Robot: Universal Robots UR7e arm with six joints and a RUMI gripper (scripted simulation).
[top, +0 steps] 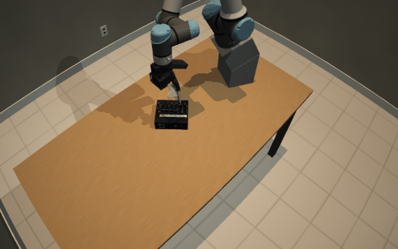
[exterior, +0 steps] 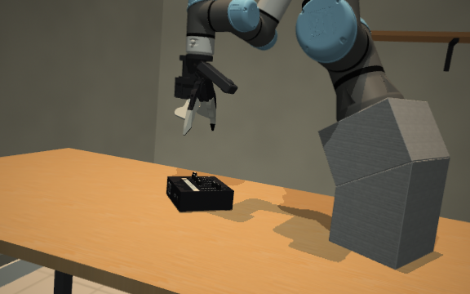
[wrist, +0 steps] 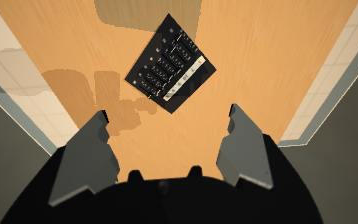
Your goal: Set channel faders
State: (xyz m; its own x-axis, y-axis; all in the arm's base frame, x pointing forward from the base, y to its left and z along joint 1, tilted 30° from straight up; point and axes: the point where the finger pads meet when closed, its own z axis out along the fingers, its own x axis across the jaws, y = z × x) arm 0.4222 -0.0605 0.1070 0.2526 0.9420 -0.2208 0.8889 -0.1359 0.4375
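Observation:
The lighting desk [top: 171, 114] [wrist: 185, 77] is a small black box on the wooden table, with a row of several faders and a pale tape strip along one side. It also shows in the exterior view [exterior: 199, 192] and in the wrist view [wrist: 170, 63], where it lies turned at an angle. The writing on the tape is too small to read. My gripper [exterior: 199, 126] hangs well above the desk, fingers pointing down, open and empty. In the wrist view the two grey fingers stand wide apart with the desk beyond them.
The arm's grey base block [top: 238, 66] stands on the table behind the desk, to its right [exterior: 383, 188]. The table's edges drop to a tiled floor. A wall shelf [exterior: 431, 37] hangs at the back right.

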